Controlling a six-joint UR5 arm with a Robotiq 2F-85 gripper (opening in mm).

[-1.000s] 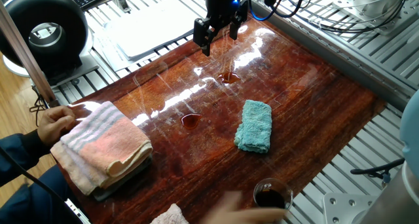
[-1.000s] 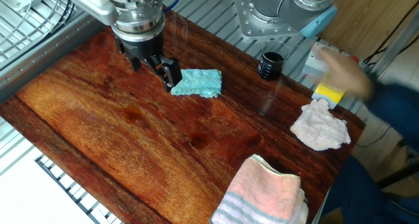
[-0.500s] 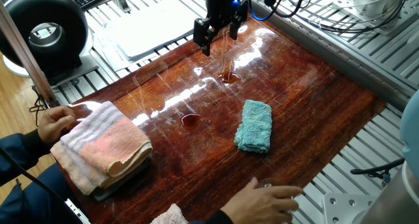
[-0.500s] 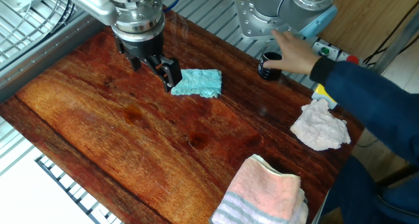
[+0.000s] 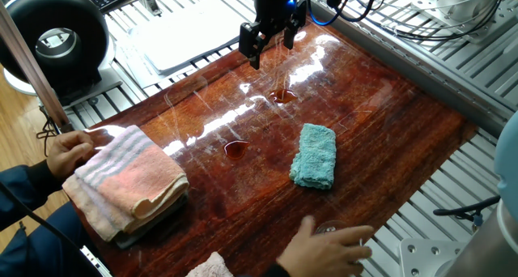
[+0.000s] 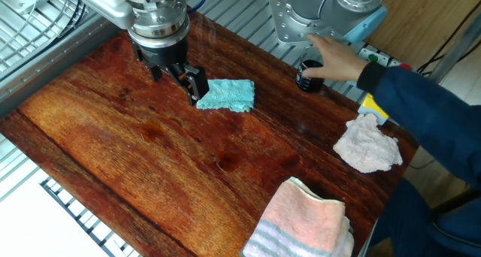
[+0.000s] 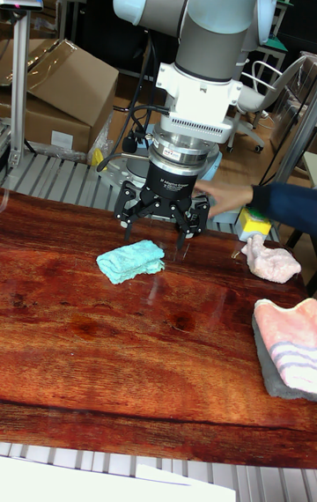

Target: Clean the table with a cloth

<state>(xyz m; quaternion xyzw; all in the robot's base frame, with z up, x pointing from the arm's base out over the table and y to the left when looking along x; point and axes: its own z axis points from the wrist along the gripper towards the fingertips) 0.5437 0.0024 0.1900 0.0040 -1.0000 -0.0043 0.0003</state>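
The table (image 5: 388, 139) (image 6: 105, 159) (image 7: 132, 352) is a glossy reddish-brown board. Two small wet puddles (image 5: 235, 149) (image 5: 282, 95) lie near its middle. The teal-blue cloth (image 5: 314, 155) (image 6: 226, 95) (image 7: 130, 260) lies flat on the wood, untouched. My gripper (image 5: 271, 46) (image 6: 176, 75) (image 7: 158, 225) hangs open above the table's far part, fingers pointing down, with nothing between them. In the other fixed view one fingertip (image 6: 197, 88) is close beside the cloth's edge, but higher than it.
A person's hand (image 5: 328, 245) (image 6: 331, 58) rests on a dark cup (image 6: 310, 75) at the table edge. A folded pink-and-grey striped towel (image 5: 125, 180) (image 6: 304, 219), a small pinkish-white cloth (image 6: 366, 146) (image 7: 267, 260) and a white tray (image 5: 186, 34) are nearby.
A person's hand has come in and settled on the dark cup at the table edge. My gripper and the cloth have not moved.
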